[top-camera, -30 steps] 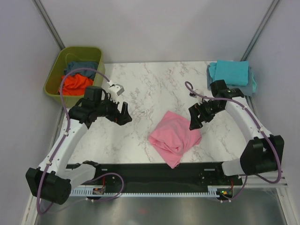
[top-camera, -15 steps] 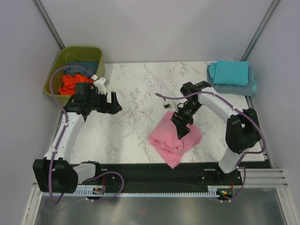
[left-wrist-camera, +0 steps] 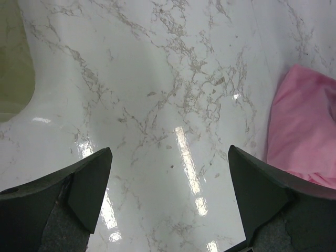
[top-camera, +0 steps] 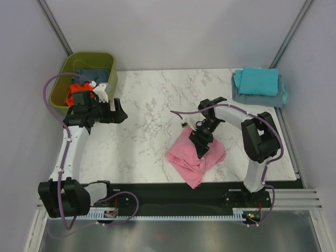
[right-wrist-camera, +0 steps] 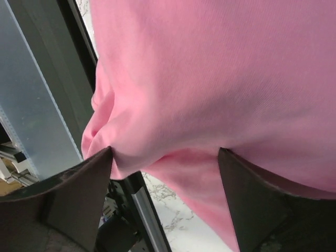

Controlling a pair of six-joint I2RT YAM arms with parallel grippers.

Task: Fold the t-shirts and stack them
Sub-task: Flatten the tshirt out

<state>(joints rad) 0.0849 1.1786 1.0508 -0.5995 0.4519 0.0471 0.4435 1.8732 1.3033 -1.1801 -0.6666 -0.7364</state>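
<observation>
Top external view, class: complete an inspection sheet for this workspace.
Surface: white marble table.
Job's things: pink t-shirt crumpled near front; turquoise t-shirt folded on slate blue t-shirt, back right; orange t-shirt in olive tub, back left.
Clutter: nothing seen.
End effectors: left end effector open above bare marble; right end effector open, straddling pink cloth.
Cables: purple cables looping along both arms.
Surroundings: plain grey walls.
</observation>
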